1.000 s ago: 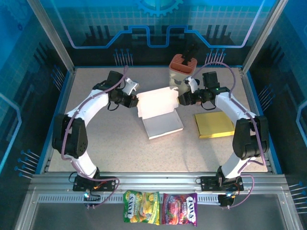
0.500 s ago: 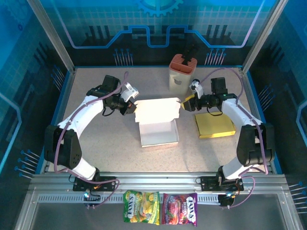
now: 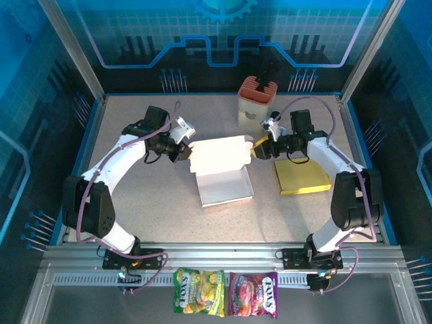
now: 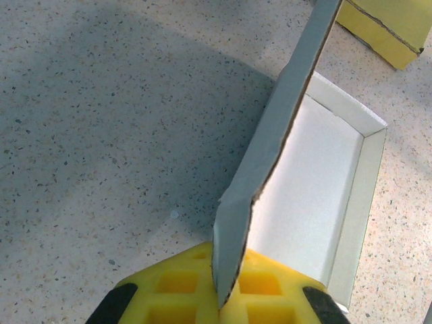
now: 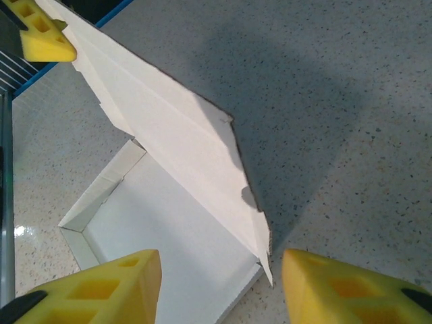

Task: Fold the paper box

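Two robot arms work on a white paper box (image 3: pixel 226 190) w/ its lid (image 3: pixel 219 154) raised, mid-fold.
Near edge: 2 candy bags (image 3: pixel 199 291). Mid-desk the box sits open, lid upright. The left arm (image 3: pixel 125 152) bends in elbow-out, left jaws clenched on the lid's edge to steady it. The right arm (image 3: pixel 324 152) reaches across, right jaws released, straddling the lid's corner w/o gripping. Beyond: yellow pack (image 3: pixel 302 175), tub (image 3: pixel 257 101).

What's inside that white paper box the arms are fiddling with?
Nothing that I can see: the white box shows a bare white floor and low walls. Its raised lid leaves the strip along the hinge in view, and that part is bare too.
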